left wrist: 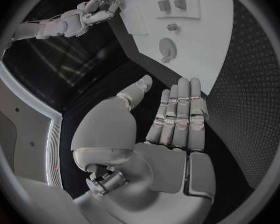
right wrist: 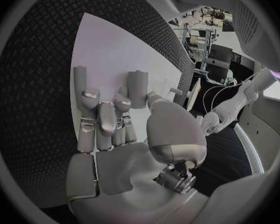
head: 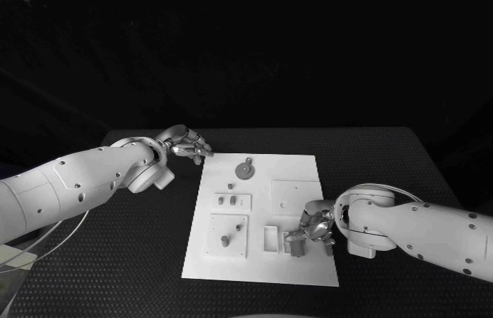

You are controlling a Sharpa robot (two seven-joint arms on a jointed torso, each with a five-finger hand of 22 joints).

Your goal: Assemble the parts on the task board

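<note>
Right hand (head: 313,229), nearest item, over the near right corner of the task board (head: 298,261); fingers curled downward about a small grey cylinder lying on its side near the board's near edge beside a small rectangular frame (head: 271,239); whether the fingers actually grip that part, or merely close round it, cannot be told from the head view; in the right wrist view the same hand (right wrist: 115,134) shows its fingers (right wrist: 105,119) bent inward over the white board (right wrist: 109,55), with two grey cylindrical pieces, one (right wrist: 81,79) and another (right wrist: 137,87), lying just beyond the fingertips; contact not plainly visible. Task board, white plate, lying flat on the black textured table (head: 411,161), roughly central; near left portion carries a raised square panel (head: 228,236) with a small grey part (head: 225,241) on it; mid-left, a smaller panel (head: 232,201) with two short grey pegs (head: 234,200); mid-right, a square outline (head: 296,193) with a tiny piece inside; far end, a round grey disc with a stem (head: 246,168). Left hand (head: 183,145), farthest item, held just off the board's far left corner, above the table; fingers loosely bent, nothing in them; in the left wrist view the hand (left wrist: 171,129) shows fingers (left wrist: 180,109) straight and side by side, thumb apart, empty, with the board (left wrist: 209,40) and its round disc (left wrist: 167,49) lying beyond the fingertips.
</note>
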